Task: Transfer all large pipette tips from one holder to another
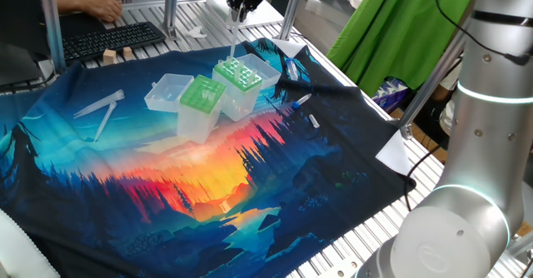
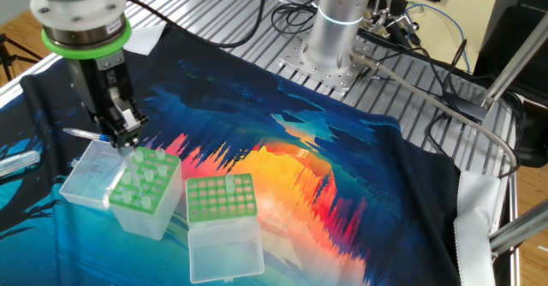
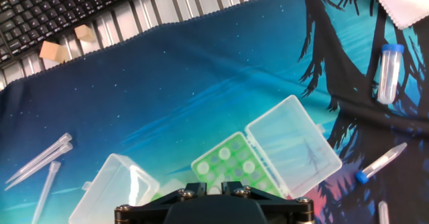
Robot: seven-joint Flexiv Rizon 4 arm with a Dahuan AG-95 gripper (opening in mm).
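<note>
The black two-finger tool (image 2: 128, 138) hangs just above the plain light-green holder (image 2: 147, 183), its fingertips drawn close around the upper end of a clear, slender tapering pipette tip (image 1: 234, 41) that points down toward the holder's plate. In the hand view the tool's black body fills the bottom edge, and its fingers show there.

That holder is a translucent plastic box whose smooth green plate is pierced by wide round holes; several hold pale tip collars. Its clear hinged lid (image 2: 88, 176) lies open to the left in the other fixed view. Just beside it on the right stands the second holder (image 2: 221, 198), its darker green plate pierced by a dense grid of mostly empty holes, with its own clear lid (image 2: 226, 252) folded open toward the near edge.

Both boxes rest on a glossy printed cloth (image 2: 342, 175) of blue forest and orange sunset, spread over the ribbed metal table (image 1: 375, 228). Loose large pipette tips (image 3: 40, 158) lie on the cloth well apart from the boxes. A capped clear tube (image 3: 388, 72) lies on the cloth's far right in the hand view.
</note>
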